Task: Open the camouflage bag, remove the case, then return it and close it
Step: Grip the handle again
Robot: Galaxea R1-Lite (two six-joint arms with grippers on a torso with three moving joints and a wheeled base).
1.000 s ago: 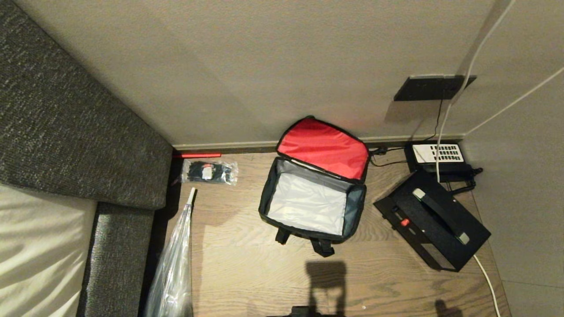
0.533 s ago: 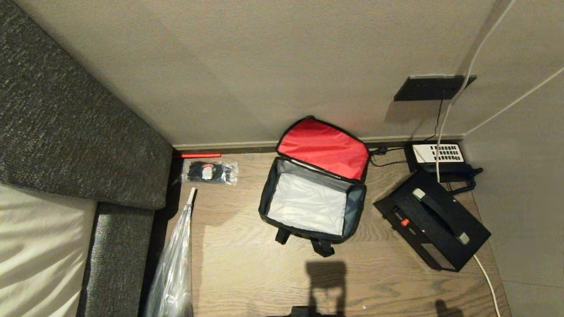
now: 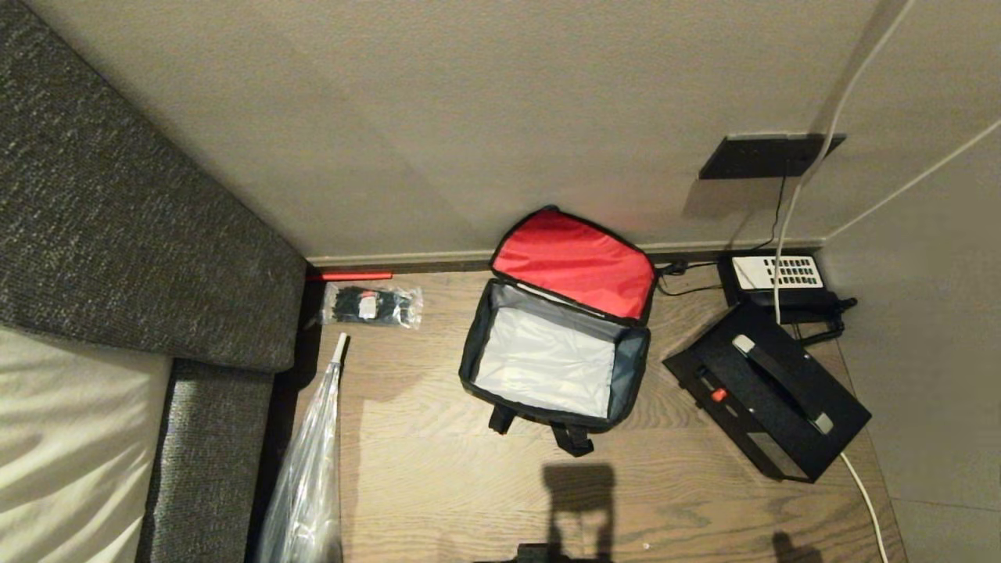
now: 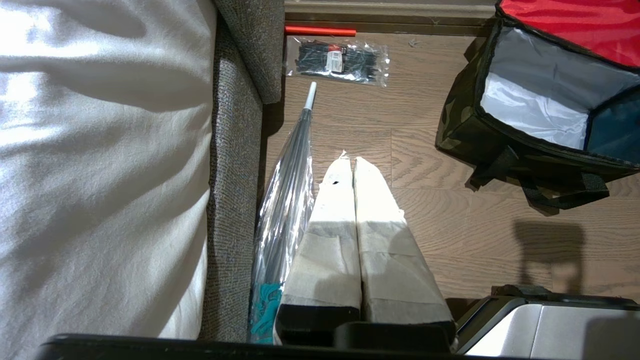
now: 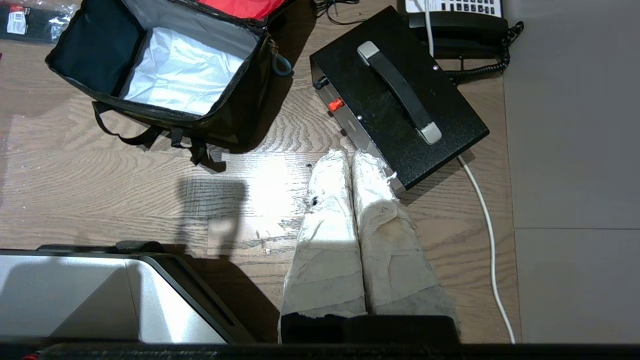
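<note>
The camouflage bag [image 3: 635, 367] stands open on the wooden floor near the wall, its red lid [image 3: 575, 262] leaning back and a pale lining showing inside; nothing lies in it. Its camouflage side [image 4: 462, 125] shows in the left wrist view. The case [image 3: 770, 399], a black box with a black carry handle, lies on the floor just right of the bag. Neither gripper is in the head view. My left gripper [image 4: 348, 159] hangs shut and empty over the floor, left of the bag. My right gripper [image 5: 345, 154] is shut and empty above the floor by the case's [image 5: 400, 105] near corner.
A black desk phone [image 3: 774, 274] sits in the corner behind the case, with a white cable [image 3: 860, 485] trailing past. A packet of cable ties [image 3: 371, 305] and a wrapped umbrella [image 3: 309, 469] lie left of the bag, beside a grey upholstered bed frame [image 3: 117, 234].
</note>
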